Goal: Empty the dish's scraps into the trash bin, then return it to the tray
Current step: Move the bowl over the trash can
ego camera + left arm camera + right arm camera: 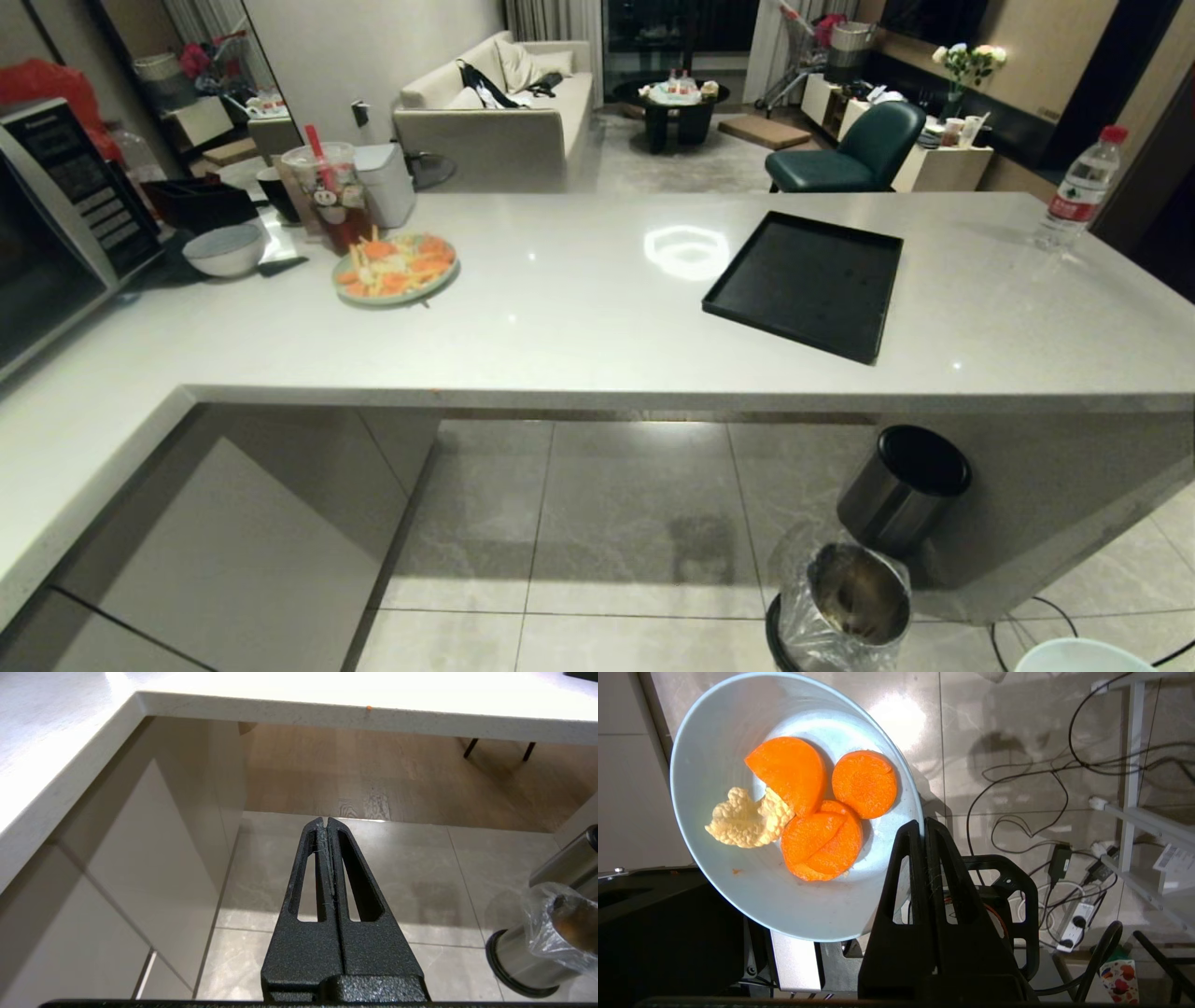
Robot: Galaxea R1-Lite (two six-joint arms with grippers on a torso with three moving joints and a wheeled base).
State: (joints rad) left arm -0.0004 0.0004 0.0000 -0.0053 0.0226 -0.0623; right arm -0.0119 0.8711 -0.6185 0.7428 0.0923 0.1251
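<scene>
You face a wide pale counter (579, 308). At two o'clock on it lies the black tray (805, 282), with nothing on it. On the floor at five o'clock stands the trash bin (845, 607), bag-lined, beside a lidded steel cylinder (901, 490). Your right gripper (923, 826) is clamped on the rim of the dish (738, 742), held above the floor with the scraps (808, 807) inside. Your left gripper (325, 821) hangs closed, holding nothing.

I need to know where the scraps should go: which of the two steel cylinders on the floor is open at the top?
The trash bin nearer the camera: its mouth is open, with a clear plastic liner over the rim. The steel cylinder behind it wears a black lid.
</scene>
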